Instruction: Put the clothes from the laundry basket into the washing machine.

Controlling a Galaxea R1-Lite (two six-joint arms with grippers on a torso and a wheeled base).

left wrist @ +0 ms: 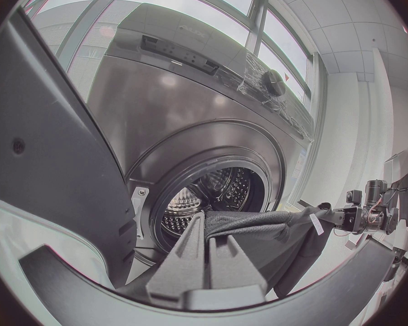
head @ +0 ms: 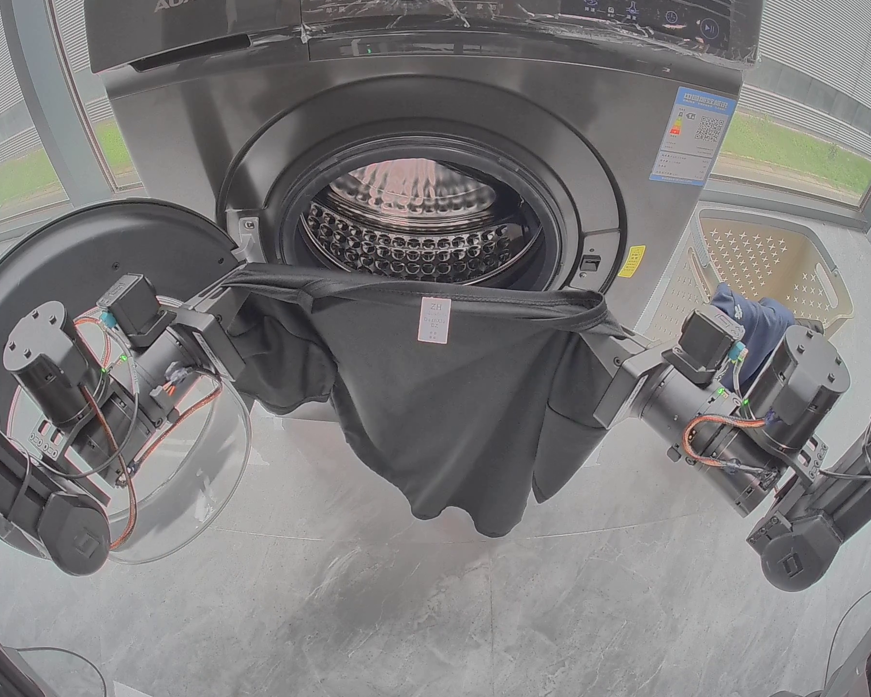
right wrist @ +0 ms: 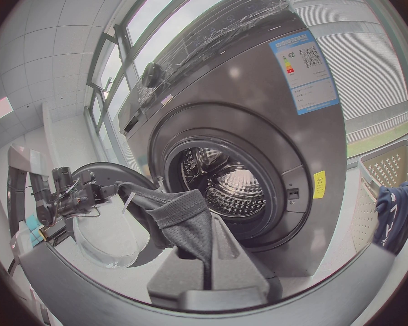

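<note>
Shirt (head: 455, 409) hangs pinched in my left and right jaws, so I should raise it level before feeding the drum (head: 411, 220).

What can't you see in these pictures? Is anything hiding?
- Head view: bottom of the laundry basket, hidden behind the right arm and a blue garment; how many clothes remain is unknown.
- Head view: lower part of the drum, covered by the black shirt.
- Its white tag: print too small.

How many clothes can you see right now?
2. A black shirt hangs between the left gripper and right gripper before the washing machine; a navy garment drapes over the laundry basket. More may hide inside.
</note>
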